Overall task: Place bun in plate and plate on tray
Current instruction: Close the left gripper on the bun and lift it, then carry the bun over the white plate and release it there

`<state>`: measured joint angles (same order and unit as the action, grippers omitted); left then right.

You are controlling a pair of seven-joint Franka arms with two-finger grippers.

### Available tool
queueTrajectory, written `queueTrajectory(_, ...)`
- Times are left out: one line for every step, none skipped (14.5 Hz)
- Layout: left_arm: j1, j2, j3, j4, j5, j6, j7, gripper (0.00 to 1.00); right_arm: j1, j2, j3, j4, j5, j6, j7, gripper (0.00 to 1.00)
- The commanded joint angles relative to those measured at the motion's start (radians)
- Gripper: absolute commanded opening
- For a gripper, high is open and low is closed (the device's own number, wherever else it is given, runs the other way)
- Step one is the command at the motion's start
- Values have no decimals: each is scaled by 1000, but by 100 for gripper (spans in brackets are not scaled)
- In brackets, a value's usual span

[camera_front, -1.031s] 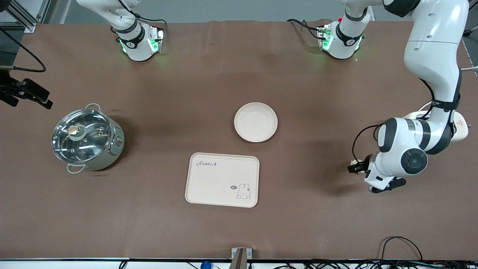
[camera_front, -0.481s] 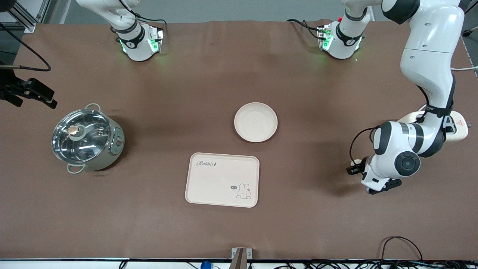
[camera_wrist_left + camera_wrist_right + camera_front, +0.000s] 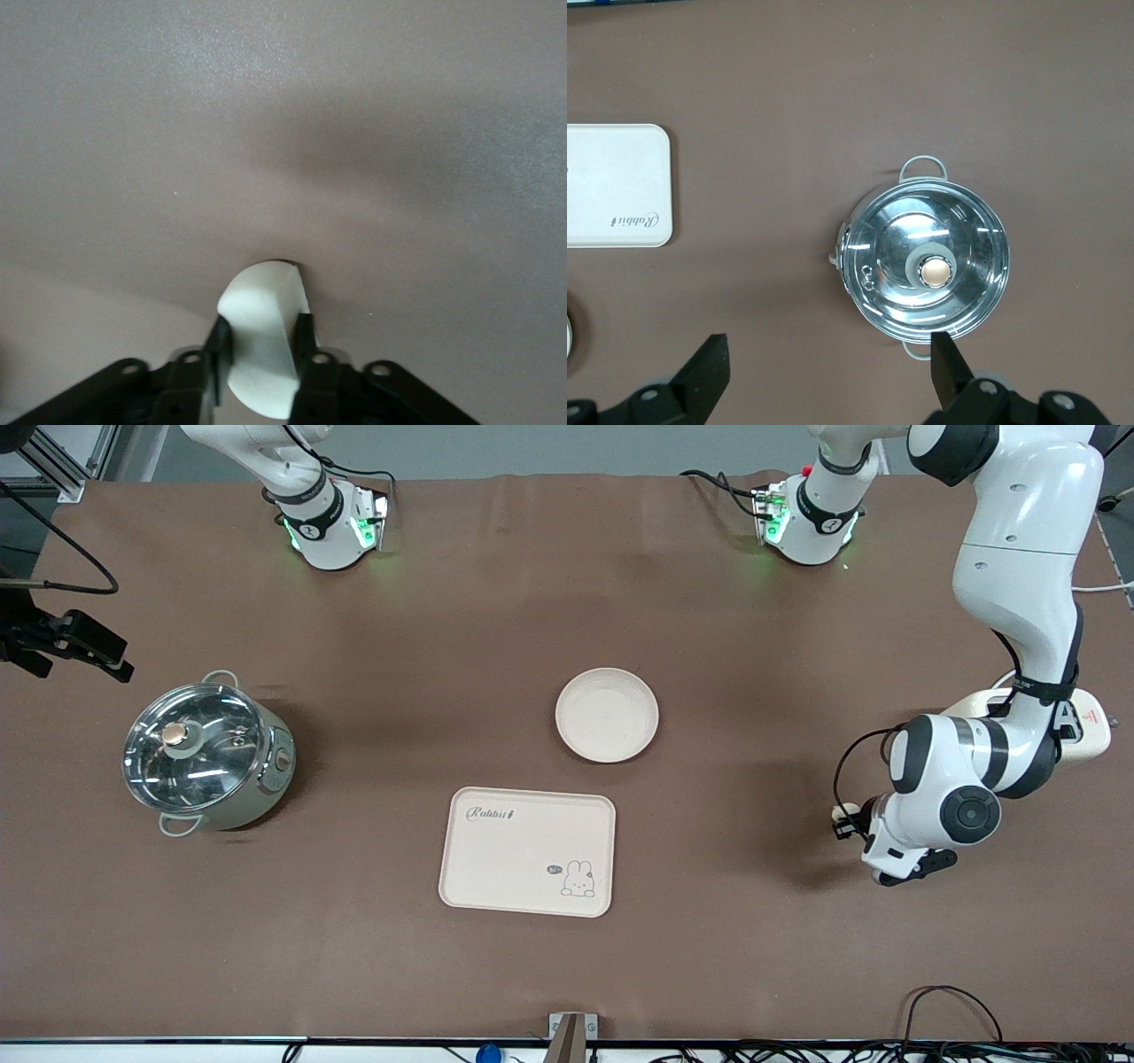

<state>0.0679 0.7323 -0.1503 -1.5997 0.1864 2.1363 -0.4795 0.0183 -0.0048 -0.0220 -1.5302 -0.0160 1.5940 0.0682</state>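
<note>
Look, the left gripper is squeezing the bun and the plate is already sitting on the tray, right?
Not quite. The left gripper does squeeze the bun, but the front view shows the plate resting on the table, apart from the tray.

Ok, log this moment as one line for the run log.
left gripper: shut on bun, over table | right gripper: open, waiting above pot | plate: empty, off tray

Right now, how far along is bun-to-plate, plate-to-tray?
Done: the left gripper has the bun clamped between its jaws, over bare table toward the left arm's end. Next: carrying it to the plate. Left: the plate is empty and off the tray, farther from the front camera. The right gripper waits open above the pot.
</note>
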Motion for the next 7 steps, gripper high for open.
queueTrajectory(1, 6, -5, 1, 15, 20, -25, 9, 5, -14, 4, -7, -2, 6, 12, 100)
queueTrajectory(-2, 4, -8, 1, 11, 19, -25, 3, 3, -14, 4, -8, -2, 4, 12, 100)
queueTrajectory(-3, -1, -14, 1, 7, 17, -27, 1, 3, -14, 4, -10, -2, 3, 12, 100)
queueTrajectory(0, -8, -17, 1, 7, 13, -25, 1, 0, -14, 4, -10, -2, 0, 10, 100)
queueTrajectory(-2, -19, -29, 1, 7, 8, -24, 0, 0, -14, 4, -10, -2, 1, 10, 100)
queueTrajectory(-2, -30, -50, 1, 5, 5, -37, 0, 3, -14, 4, -10, -2, 1, 10, 100)
queueTrajectory(-3, -43, -75, 3, -1, -21, -65, 0, 5, -14, 4, -10, -2, -2, 10, 100)
